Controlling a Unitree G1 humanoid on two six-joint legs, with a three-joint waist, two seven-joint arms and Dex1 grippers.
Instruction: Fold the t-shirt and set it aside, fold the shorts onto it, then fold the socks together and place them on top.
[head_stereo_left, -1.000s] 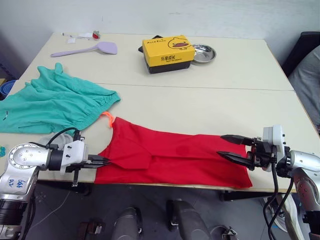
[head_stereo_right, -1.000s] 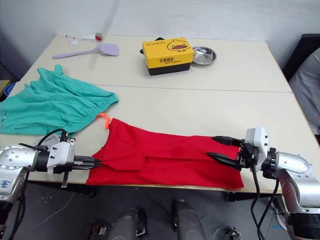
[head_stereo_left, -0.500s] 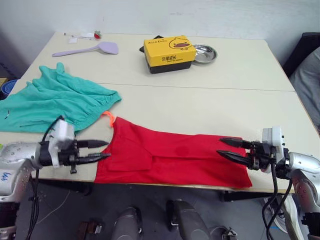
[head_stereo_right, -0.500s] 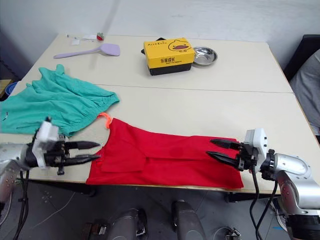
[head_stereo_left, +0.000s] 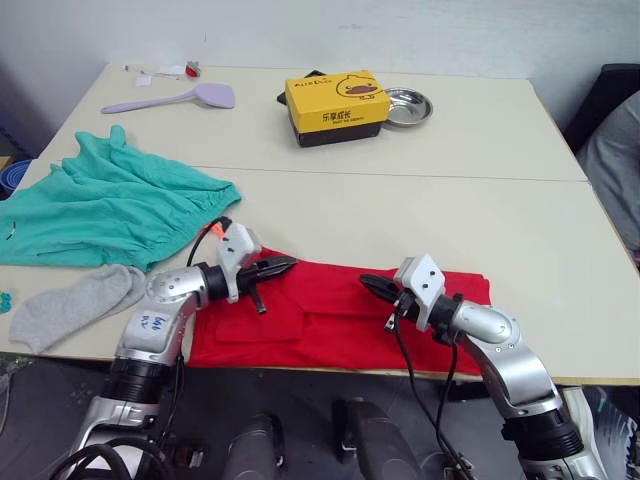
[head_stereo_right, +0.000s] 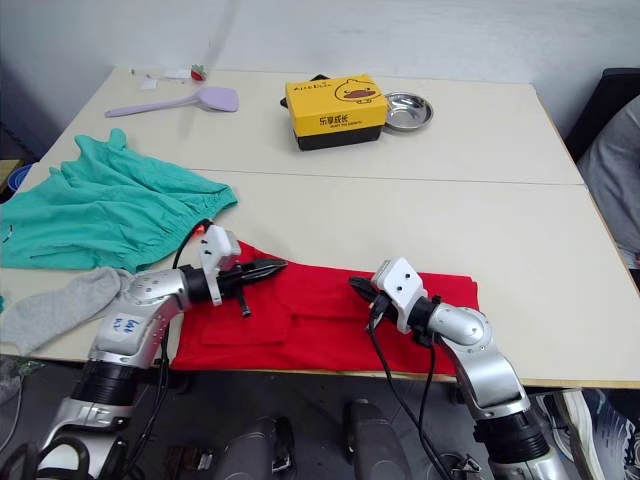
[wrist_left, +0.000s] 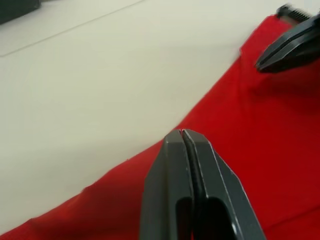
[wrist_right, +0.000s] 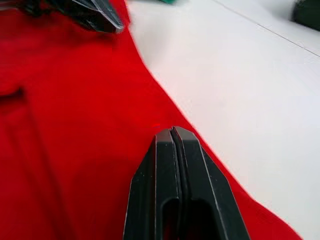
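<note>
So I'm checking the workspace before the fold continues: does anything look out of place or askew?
One thing: a pair of grey socks lies at the table's near left edge, the toes almost over the side. The red t-shirt and teal shorts lie flat, and both grippers, left and right, hover shut over the shirt.

Bare surface (head_stereo_left: 420, 215) lies open beyond the red t-shirt (head_stereo_left: 330, 320), between it and the yellow box (head_stereo_left: 337, 106). Teal shorts (head_stereo_left: 110, 205) and grey socks (head_stereo_left: 75, 303) crowd the robot's left side. Left tool (head_stereo_left: 287, 264) and right tool (head_stereo_left: 368, 283), both closed, point toward each other over the shirt, near but apart.
</note>
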